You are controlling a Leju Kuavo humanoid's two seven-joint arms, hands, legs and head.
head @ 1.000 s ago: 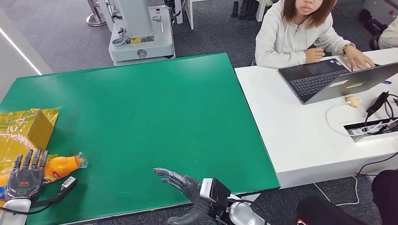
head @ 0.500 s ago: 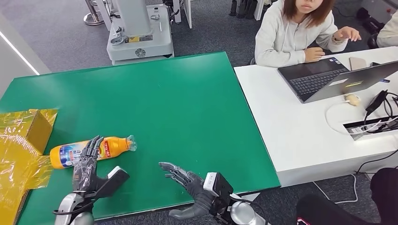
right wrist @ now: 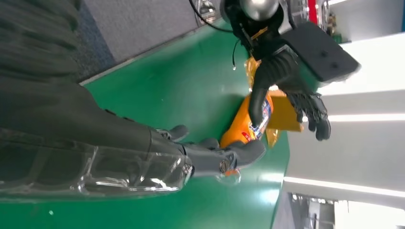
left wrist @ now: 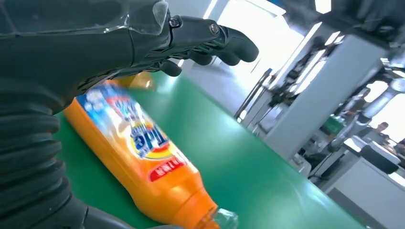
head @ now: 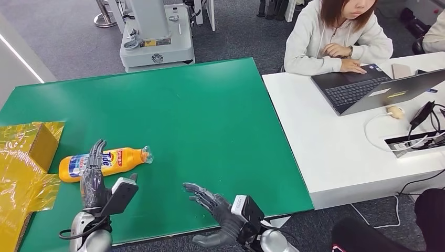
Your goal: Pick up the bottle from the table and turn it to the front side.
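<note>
The head view looks down from high up at the whole green tabletop (head: 199,115). The left wrist view sits very close to the orange bottle (left wrist: 143,162). The right wrist view looks across the tabletop's near edge at that same bottle.

Even overhead light fills my head view, bright and sharp, with soft shadows. Beyond my left hand (left wrist: 119,43) the wrist view blows out white, and the bottle (left wrist: 143,162) label close under it blurs. Past my right hand (right wrist: 157,157), white glare bands.
</note>
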